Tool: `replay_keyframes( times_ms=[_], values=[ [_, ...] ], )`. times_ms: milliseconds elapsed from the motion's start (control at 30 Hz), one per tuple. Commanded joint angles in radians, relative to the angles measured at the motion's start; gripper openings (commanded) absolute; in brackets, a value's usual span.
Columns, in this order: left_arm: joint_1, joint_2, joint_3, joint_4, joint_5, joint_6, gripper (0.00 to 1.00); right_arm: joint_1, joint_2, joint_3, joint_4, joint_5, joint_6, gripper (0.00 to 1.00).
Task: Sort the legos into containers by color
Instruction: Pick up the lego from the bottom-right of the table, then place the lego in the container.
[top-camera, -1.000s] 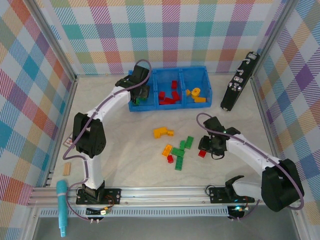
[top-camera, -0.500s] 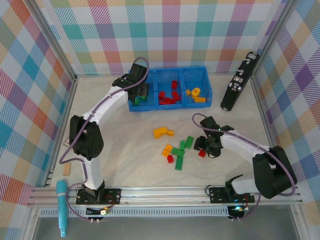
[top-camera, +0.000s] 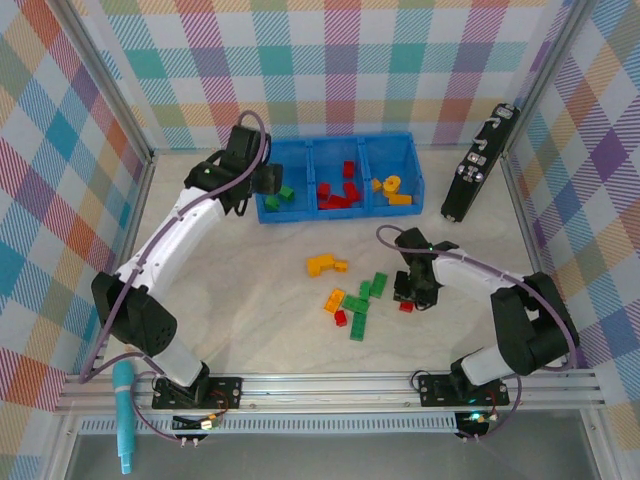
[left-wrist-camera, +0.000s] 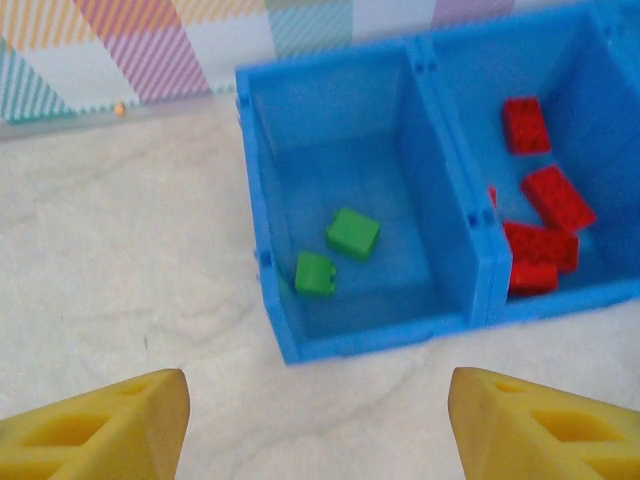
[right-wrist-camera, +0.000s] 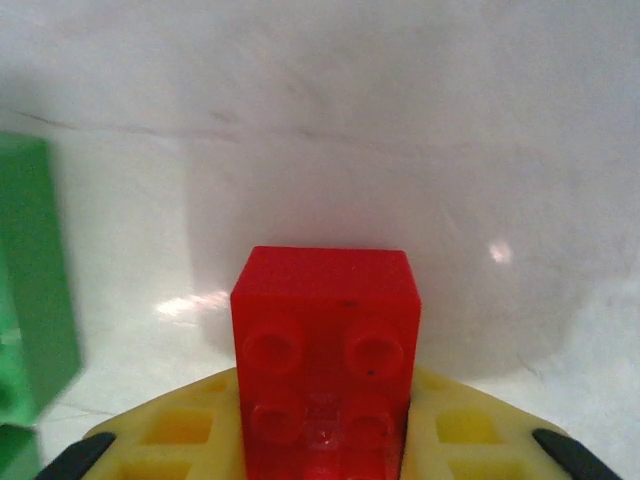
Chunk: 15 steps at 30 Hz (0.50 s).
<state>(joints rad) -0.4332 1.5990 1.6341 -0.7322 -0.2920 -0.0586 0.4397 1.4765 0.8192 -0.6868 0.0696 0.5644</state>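
We see the legos in three colours, small studded bricks. Two green bricks (left-wrist-camera: 352, 233) lie in the left compartment of the blue tray (left-wrist-camera: 262, 200), which stands at the far side of the table (top-camera: 250, 290). Several red bricks (top-camera: 340, 192) lie in the middle compartment and yellow-orange pieces (top-camera: 392, 187) in the right one. A loose cluster (top-camera: 358, 303) of green, orange and red bricks lies mid-table, with a yellow-orange piece (top-camera: 322, 264) just beyond it.

The right gripper (top-camera: 408, 296) is down at the table to the right of that cluster. Its yellow fingers (right-wrist-camera: 175, 440) are closed on the two sides of a four-stud red brick (right-wrist-camera: 325, 340), and a green brick (right-wrist-camera: 35, 270) lies just to its left.

The left gripper (left-wrist-camera: 320, 420) hovers in front of the tray's left compartment, its fingers (left-wrist-camera: 100, 420) spread wide with nothing between them.

Bare table lies between the tray and the cluster. A long black device (top-camera: 478, 165) leans by the right wall, apart from both arms.
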Motion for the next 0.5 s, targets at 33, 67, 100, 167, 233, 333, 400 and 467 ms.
replay_keyframes(
  times_ms=[33,67,100,167,233,333,400,467],
  values=[
    [0.014,-0.103,-0.111,-0.092,0.073,-0.010,0.69,-0.001,0.008,0.268,-0.060,0.084,-0.255,0.25],
    [0.014,-0.123,-0.131,-0.102,0.079,-0.015,0.69,-0.002,0.021,0.329,-0.071,0.091,-0.292,0.25],
    [0.014,-0.143,-0.154,-0.114,0.085,-0.024,0.70,-0.004,0.040,0.400,-0.081,0.098,-0.332,0.25],
    [0.014,-0.180,-0.197,-0.127,0.109,-0.039,0.70,-0.004,0.089,0.521,-0.069,0.094,-0.396,0.25],
    [0.014,-0.219,-0.242,-0.130,0.121,-0.059,0.70,-0.004,0.157,0.634,-0.029,0.083,-0.445,0.25],
    [0.016,-0.258,-0.294,-0.126,0.191,-0.064,0.70,-0.004,0.286,0.804,0.003,0.062,-0.486,0.26],
    [0.014,-0.274,-0.318,-0.128,0.223,-0.064,0.70,-0.004,0.363,0.894,0.038,0.047,-0.498,0.27],
    [0.014,-0.283,-0.337,-0.137,0.238,-0.072,0.70,-0.004,0.445,0.994,0.046,0.026,-0.503,0.27]
  ],
)
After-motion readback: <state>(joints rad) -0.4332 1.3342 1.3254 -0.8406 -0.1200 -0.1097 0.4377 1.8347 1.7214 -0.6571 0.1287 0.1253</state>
